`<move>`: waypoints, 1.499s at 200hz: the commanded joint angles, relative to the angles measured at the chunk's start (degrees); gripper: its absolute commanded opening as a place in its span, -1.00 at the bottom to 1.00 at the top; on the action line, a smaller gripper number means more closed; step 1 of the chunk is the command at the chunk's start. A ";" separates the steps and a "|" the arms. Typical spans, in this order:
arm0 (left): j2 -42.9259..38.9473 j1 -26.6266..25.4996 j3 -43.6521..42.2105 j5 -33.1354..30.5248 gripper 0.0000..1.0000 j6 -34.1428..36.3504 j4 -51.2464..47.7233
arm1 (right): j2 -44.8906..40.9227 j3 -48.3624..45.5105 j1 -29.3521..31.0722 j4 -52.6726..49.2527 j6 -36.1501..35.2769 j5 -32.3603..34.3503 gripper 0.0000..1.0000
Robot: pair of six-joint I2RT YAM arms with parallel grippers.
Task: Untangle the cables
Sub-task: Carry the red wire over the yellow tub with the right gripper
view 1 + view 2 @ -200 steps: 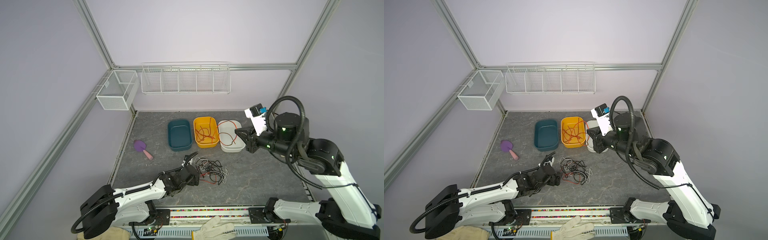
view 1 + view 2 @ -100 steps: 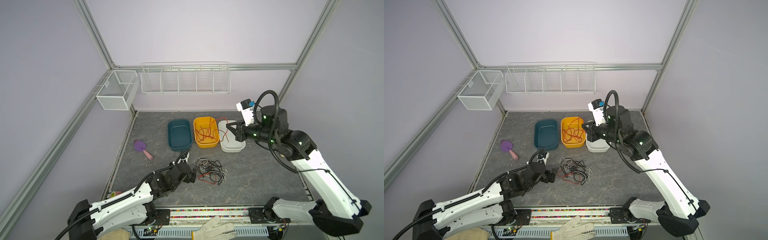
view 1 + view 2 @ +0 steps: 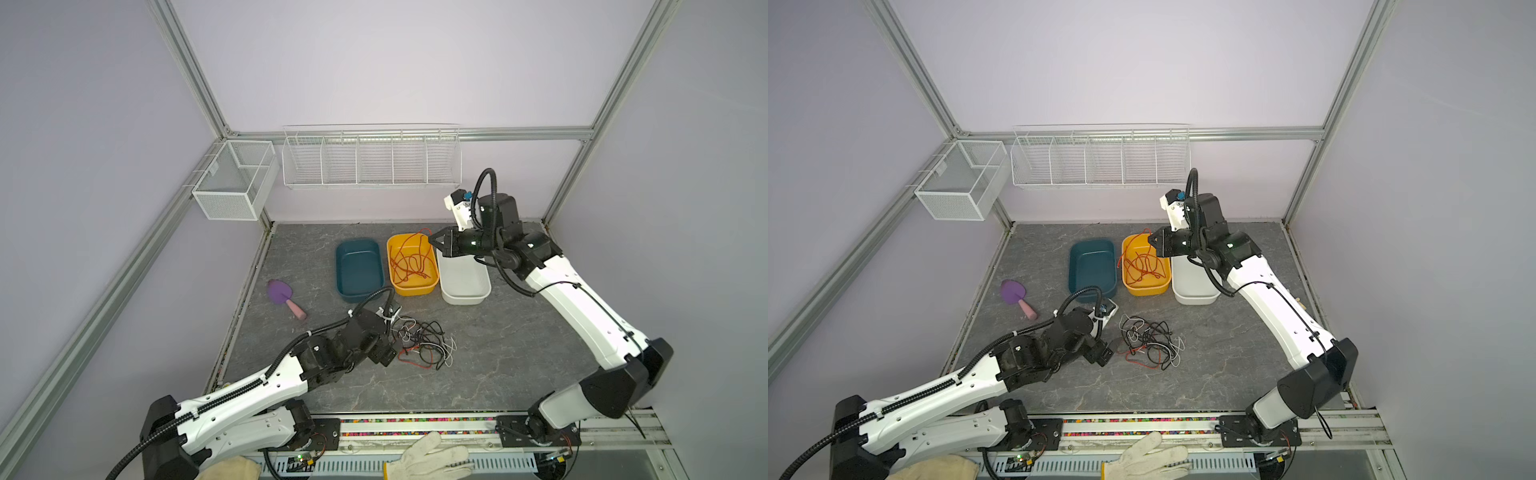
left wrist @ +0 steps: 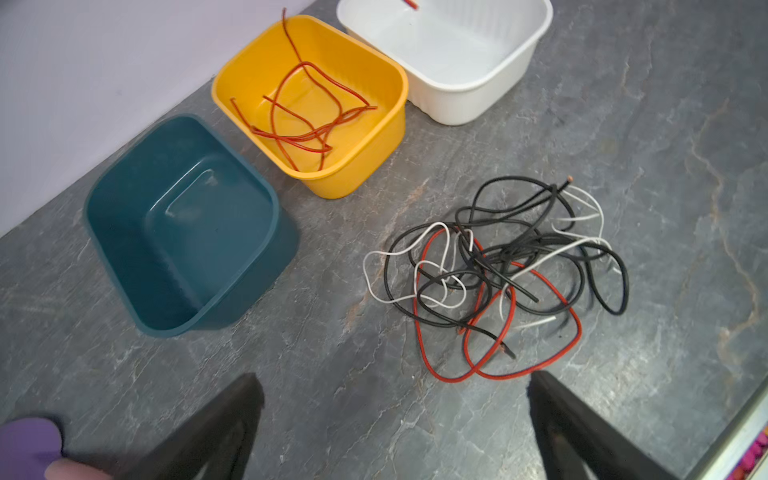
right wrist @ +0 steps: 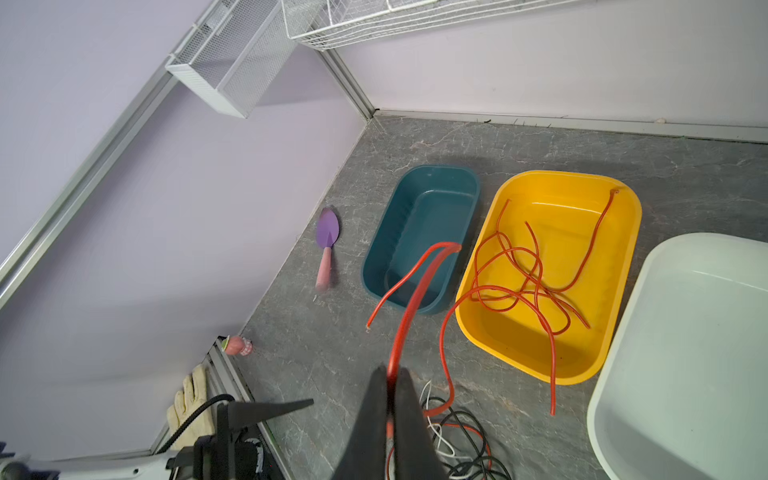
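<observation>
The right gripper [image 3: 433, 240] hangs above the back of the table, over the seam between the yellow bin [image 3: 417, 289] and the white bin [image 3: 464, 298]. Its jaws are pressed together on a red-orange cable [image 5: 409, 307]. In the right wrist view that cable juts out past the fingertips, doubles back in a tight bend and ends in a free tip in the air. Another strand trails from under the fingers toward the yellow bin, where red-orange loops [image 3: 409, 266] lie loosely on the bottom. It seems to be the same cable, though the strands cross too much to be sure.

The teal bin [image 3: 358, 266] stands just beside the yellow one, on its left in both top views.

The left gripper [image 4: 395, 376] hangs well above the front of the grey tabletop [image 3: 498, 353], jaws spread wide and holding nothing. Its fingertips point toward the tangle of cables [image 4: 498, 274], black, white and red, which lies on the tabletop in front of the bins.

A purple trowel [image 3: 282, 295] lies near the left wall, well apart from the tangle. A work glove [image 3: 428, 459] rests on the front rail.
</observation>
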 commanded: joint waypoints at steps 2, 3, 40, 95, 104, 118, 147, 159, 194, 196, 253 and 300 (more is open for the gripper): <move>1.15 0.30 -2.09 5.79 0.99 8.97 1.12 | 3.97 1.88 -0.75 1.74 1.98 -2.54 -0.87; 1.14 0.31 -2.14 5.92 0.99 9.03 1.21 | 4.10 1.93 -0.75 1.78 1.98 -2.54 -0.87; -0.47 0.25 -6.54 6.99 0.99 11.18 5.41 | 10.51 3.12 -1.27 1.96 1.98 -2.46 -0.86; -9.45 0.29 -12.60 3.42 0.99 13.42 11.56 | 16.78 3.87 -2.12 3.58 2.16 -2.58 -0.86; -10.43 0.24 -13.15 3.18 0.99 14.36 12.00 | 17.75 4.29 -2.09 3.61 2.15 -2.44 -0.86; -11.47 0.29 -13.41 2.05 0.99 14.77 12.20 | 19.40 4.88 -2.21 3.55 1.98 -2.35 -0.86; -12.75 0.25 -13.78 1.02 0.99 15.07 12.82 | 21.41 5.77 -2.76 4.04 1.73 -2.04 -0.87; -12.72 0.21 -13.97 1.26 0.99 15.38 13.03 | 21.44 5.68 -3.02 4.90 1.89 -2.23 -0.86; -12.37 0.16 -13.82 1.48 0.99 16.20 13.20 | 20.66 5.24 -3.76 5.44 1.72 0.74 -0.86; -12.34 0.18 -13.86 1.39 0.99 16.25 13.23 | 20.64 5.17 -3.77 5.47 1.71 0.84 -0.86; -12.33 0.16 -14.22 1.74 0.99 16.58 13.68 | 24.07 5.81 -4.27 6.00 3.04 2.29 -0.87; -12.06 0.16 -14.35 2.07 0.99 16.91 13.63 | 28.65 7.52 -4.26 4.05 3.77 4.35 -0.86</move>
